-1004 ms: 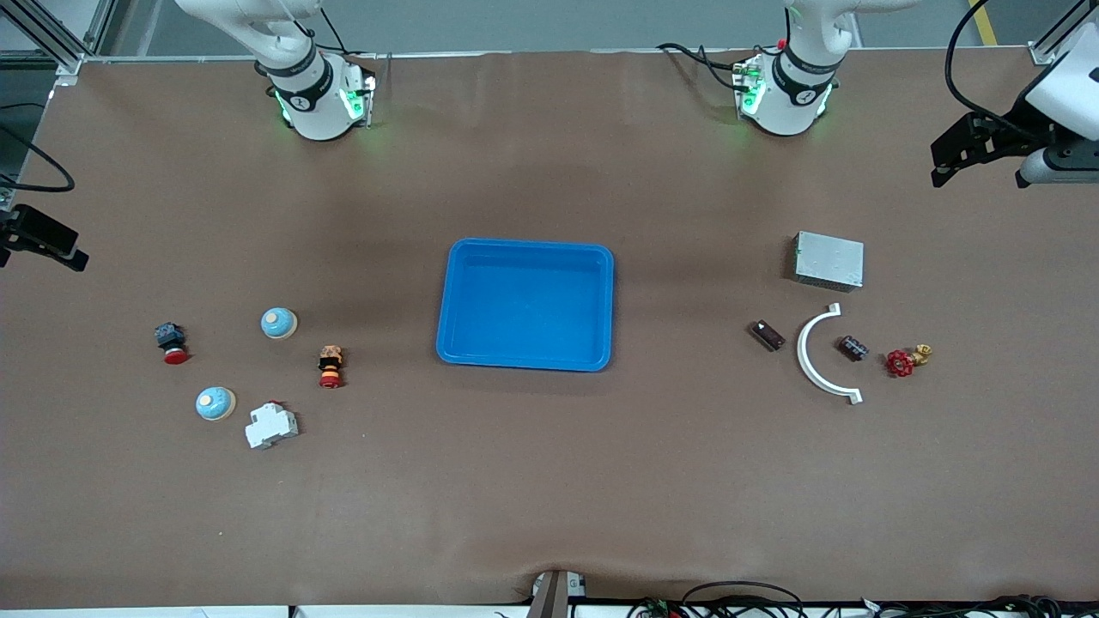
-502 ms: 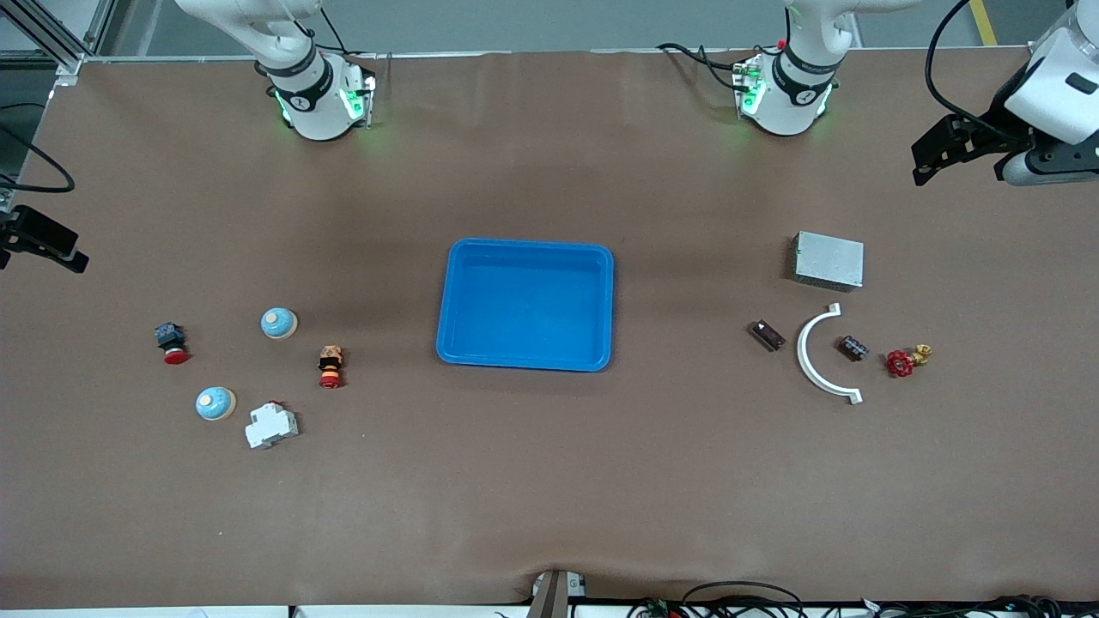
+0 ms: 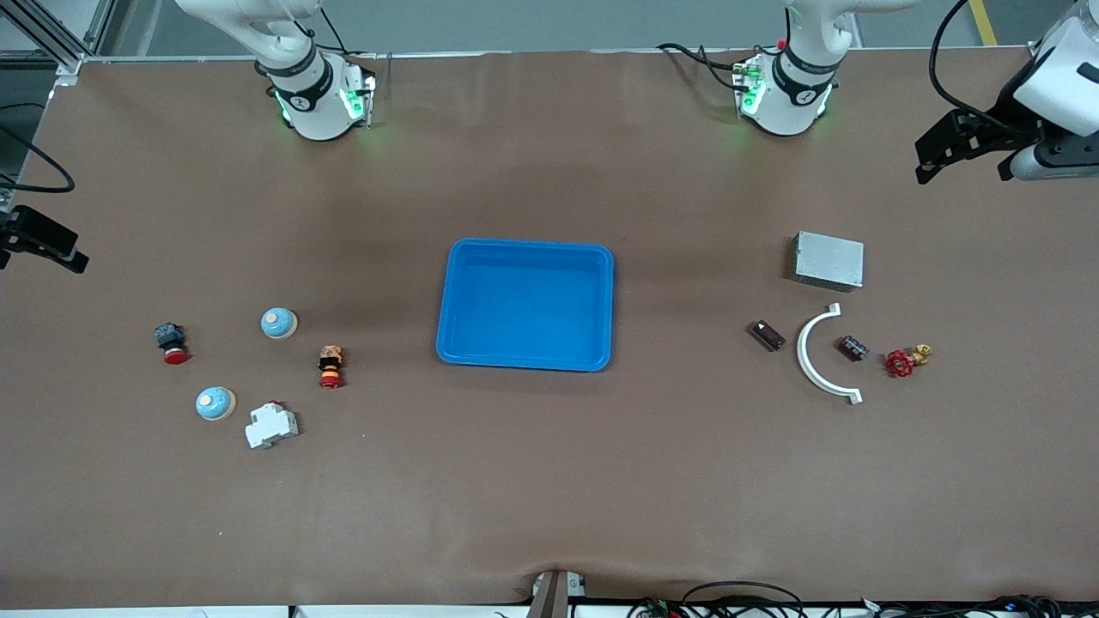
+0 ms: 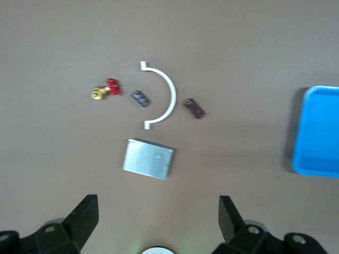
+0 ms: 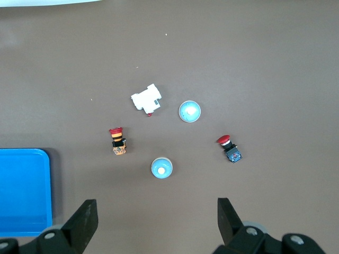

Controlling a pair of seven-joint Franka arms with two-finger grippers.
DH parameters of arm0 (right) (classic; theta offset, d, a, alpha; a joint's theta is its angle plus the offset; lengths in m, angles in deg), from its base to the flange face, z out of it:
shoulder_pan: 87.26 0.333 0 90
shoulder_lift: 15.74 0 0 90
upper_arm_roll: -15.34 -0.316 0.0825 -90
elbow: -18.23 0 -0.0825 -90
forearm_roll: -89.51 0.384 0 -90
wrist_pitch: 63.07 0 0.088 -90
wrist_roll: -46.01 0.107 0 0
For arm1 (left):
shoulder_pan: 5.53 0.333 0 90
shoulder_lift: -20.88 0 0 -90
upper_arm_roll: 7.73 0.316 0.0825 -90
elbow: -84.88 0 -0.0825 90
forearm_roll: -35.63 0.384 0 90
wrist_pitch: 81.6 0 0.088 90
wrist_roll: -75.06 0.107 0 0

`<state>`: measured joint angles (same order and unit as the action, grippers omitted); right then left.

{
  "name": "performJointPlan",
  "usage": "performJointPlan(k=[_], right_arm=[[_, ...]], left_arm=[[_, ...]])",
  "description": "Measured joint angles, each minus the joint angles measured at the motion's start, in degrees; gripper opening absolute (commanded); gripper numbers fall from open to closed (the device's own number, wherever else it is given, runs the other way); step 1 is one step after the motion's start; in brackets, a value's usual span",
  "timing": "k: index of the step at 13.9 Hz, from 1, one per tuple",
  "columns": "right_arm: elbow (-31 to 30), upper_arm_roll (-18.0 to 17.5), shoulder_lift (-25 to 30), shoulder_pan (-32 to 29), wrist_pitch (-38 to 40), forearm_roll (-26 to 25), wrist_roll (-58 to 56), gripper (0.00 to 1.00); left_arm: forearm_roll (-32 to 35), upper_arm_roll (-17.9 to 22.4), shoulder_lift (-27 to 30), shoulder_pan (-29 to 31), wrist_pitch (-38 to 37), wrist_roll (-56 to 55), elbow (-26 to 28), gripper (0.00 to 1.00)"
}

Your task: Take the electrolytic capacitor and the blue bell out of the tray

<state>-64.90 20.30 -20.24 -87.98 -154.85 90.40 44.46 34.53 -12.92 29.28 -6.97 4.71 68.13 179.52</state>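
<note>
You had no readable brand or writing on anything — only a small white mark on the end of one capacitor (image 3: 767,335), too small to read. That capacitor was a dark maroon block lying flat on the brown table (image 3: 549,481) toward the left arm's end, just beside the outer curve of a white half-ring bracket (image 3: 814,356). A second capacitor (image 3: 853,348), dark with paler bands, lay inside the bracket's curve, with a red-handled brass valve (image 3: 904,360) near it and a grey metal box (image 3: 828,260) farther from the front camera.

Toward the right arm's end, you had two bells — pale blue domes with cream buttons on top. One bell (image 3: 279,323) sat farther from the camera; the other bell (image 3: 215,402) sat just beside a white breaker (image 3: 271,426). A red push button on a dark body (image 3: 171,342) and an orange-bodied one (image 3: 330,366) lay near them.

The blue tray (image 3: 601,257) sat in the middle, nothing in it.

Your left gripper (image 4: 158,217) hung high over the table's edge near the metal box, fingers spread wide, holding nothing. Your right gripper (image 5: 157,219) hung above the bell cluster, fingers likewise apart and empty.
</note>
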Motion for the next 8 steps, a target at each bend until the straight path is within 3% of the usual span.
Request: performJointPlan(k=[8], right_arm=[[0.0, 0.0, 0.0, 0.0, 0.0, 0.0, 0.0, 1.0]], left_arm=[[1.1, 0.2, -0.9, 0.0, -0.6, 0.0, -1.5, 1.0]])
